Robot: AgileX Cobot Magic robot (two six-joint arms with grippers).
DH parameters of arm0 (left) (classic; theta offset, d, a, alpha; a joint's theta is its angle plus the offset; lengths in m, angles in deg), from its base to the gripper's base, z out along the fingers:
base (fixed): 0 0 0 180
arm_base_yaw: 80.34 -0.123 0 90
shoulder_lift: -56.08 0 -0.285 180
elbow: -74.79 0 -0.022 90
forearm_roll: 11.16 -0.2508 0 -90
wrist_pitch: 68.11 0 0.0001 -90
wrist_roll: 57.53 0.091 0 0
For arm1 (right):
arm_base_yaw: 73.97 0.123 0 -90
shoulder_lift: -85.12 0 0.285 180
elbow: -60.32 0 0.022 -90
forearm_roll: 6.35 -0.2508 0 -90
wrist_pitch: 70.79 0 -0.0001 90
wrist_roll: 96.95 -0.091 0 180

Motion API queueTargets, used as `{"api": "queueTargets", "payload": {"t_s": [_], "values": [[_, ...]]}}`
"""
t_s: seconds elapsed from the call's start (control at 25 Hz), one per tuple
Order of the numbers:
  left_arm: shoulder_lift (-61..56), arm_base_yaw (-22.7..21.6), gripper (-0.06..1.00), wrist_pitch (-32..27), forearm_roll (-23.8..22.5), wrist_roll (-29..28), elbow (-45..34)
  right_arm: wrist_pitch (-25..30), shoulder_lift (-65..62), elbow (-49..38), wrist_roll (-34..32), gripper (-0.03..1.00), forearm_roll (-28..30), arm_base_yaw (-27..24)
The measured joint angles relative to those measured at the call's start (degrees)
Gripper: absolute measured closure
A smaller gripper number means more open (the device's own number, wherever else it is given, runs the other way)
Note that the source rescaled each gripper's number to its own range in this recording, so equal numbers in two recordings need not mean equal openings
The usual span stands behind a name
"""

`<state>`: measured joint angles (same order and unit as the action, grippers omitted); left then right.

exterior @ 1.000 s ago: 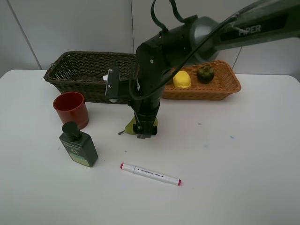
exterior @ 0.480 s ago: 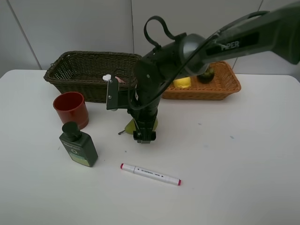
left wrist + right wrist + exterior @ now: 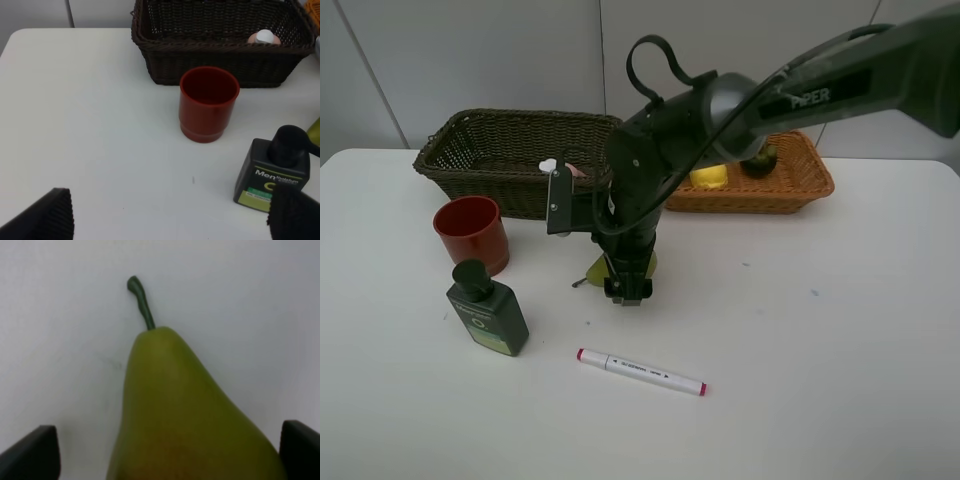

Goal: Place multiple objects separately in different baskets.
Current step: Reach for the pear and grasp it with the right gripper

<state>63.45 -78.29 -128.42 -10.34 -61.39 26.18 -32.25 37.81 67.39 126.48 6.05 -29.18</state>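
On table [image 3: 840, 400], just before dark basket [image 3: 490, 150] | pear [image 3: 597, 270] lying on its side | right gripper [image 3: 628, 291] low round it, claw spread, contact not discernible | left gripper [image 3: 172, 215] claw spread wide, empty, facing red cup [image 3: 209, 104].

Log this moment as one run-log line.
step: pear pickup | right gripper: open, straddling pear on table | left gripper: open, empty | tan basket: lemon, dark fruit | loose: red cup, green bottle, marker

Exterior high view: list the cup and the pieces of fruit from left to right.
red cup → pear → lemon → dark green round fruit
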Motion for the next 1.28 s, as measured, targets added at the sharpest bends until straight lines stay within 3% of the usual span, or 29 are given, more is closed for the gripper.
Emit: {"api": "queueTargets", "payload": {"t_s": [0.12,0.24,0.28,1.28], "values": [[0.0,0.0,-0.06,0.0,0.0,0.0,0.0,0.0,0.0,0.0,0.0,0.10,0.2,0.0],[0.0,0.0,-0.06,0.0,0.0,0.0,0.0,0.2,0.0,0.0,0.0,0.29,0.5,0.0],[0.0,0.0,-0.06,0.0,0.0,0.0,0.0,0.2,0.0,0.0,0.0,0.29,0.7,0.0],[0.0,0.0,-0.06,0.0,0.0,0.0,0.0,2.2,-3.7,0.0,0.0,0.29,1.3,0.0]]}}
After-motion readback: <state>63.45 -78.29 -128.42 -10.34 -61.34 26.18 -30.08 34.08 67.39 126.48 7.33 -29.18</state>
